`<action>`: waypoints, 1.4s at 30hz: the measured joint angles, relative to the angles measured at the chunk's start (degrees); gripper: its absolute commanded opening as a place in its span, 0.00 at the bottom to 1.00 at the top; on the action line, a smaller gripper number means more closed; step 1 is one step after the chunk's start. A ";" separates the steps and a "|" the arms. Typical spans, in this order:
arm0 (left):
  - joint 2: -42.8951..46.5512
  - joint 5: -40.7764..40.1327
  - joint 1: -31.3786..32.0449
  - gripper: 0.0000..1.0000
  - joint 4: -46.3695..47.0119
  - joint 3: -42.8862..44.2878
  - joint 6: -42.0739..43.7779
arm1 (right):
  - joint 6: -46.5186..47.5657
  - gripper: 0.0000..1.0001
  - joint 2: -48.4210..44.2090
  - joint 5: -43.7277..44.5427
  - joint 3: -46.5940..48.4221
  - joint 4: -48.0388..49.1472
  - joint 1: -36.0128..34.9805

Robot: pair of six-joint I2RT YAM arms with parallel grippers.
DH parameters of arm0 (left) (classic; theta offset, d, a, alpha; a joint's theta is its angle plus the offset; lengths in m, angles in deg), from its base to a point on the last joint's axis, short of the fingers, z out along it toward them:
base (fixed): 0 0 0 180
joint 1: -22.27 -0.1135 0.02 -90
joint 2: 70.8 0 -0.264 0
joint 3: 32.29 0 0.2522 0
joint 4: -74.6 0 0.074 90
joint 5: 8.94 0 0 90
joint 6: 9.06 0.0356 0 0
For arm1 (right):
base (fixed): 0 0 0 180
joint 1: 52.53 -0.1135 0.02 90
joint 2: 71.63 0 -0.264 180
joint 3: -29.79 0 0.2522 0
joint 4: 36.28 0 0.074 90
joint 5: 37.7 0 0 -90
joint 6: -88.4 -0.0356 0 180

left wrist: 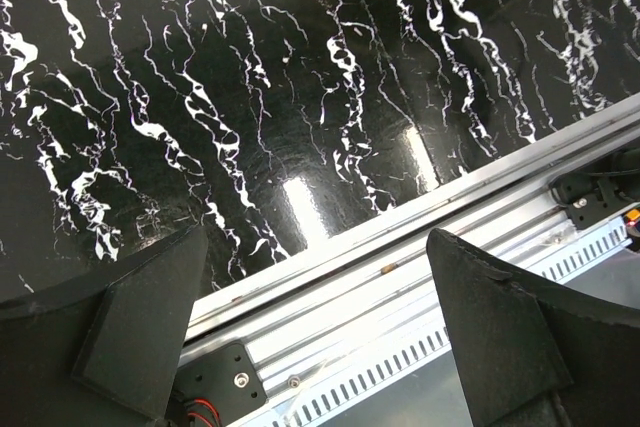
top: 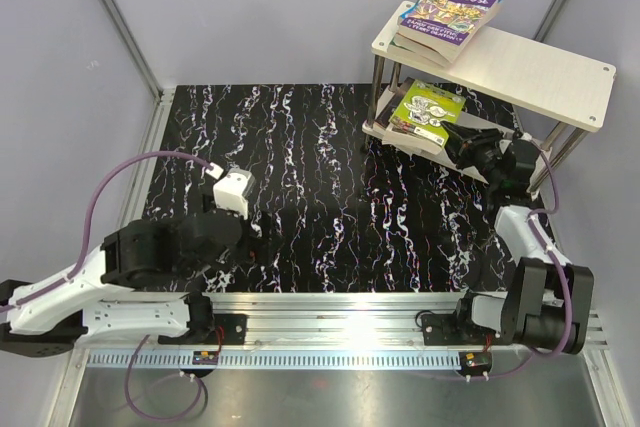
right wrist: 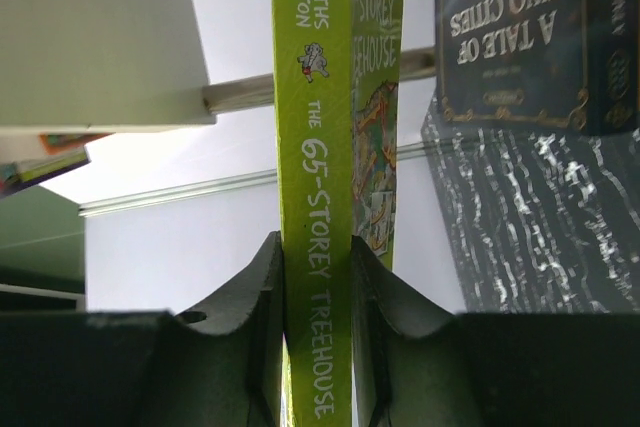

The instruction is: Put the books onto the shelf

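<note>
Right hand [right wrist: 315, 282]: clenched on the spine of the lime-green paperback book [right wrist: 312, 147].
Book: at the lower board of the pale 2-tier wooden shelf [top: 540, 72], desk's far right corner.
Left hand [left wrist: 315, 292]: released, above the black marbled desk [left wrist: 200, 97], near edge.

We find the shelf [top: 540, 72] at the upper right of the overhead view, standing on the table's [top: 300, 147] upper right corner. On the left end of its top board lies a stack of books [top: 418, 47], the 52-Storey Treehouse [top: 455, 7] uppermost. Above the lower board, under that stack, hangs the 65-Storey Treehouse [top: 428, 112], its spine between the right gripper's [top: 462, 142] fingers, touching both. In the right wrist view A Tale of Two Cities [right wrist: 520, 37] sits at the upper right, to the right of that book. The left gripper [top: 250, 242] hangs over the table's lower left, just above the rail [top: 330, 312].
</note>
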 measured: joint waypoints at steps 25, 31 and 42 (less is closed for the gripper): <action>5.81 -0.02 0.00 0.99 -6.67 -1.64 -6.45 | 10.75 0.00 23.15 5.03 13.84 -1.95 -0.17; 6.32 -0.31 0.00 0.99 -8.13 -2.21 -7.65 | 13.07 0.44 26.01 5.51 17.57 -4.94 -1.73; 7.10 -0.90 0.00 0.99 -8.37 -3.78 -8.59 | 17.31 0.96 24.70 5.31 18.16 -9.97 -2.60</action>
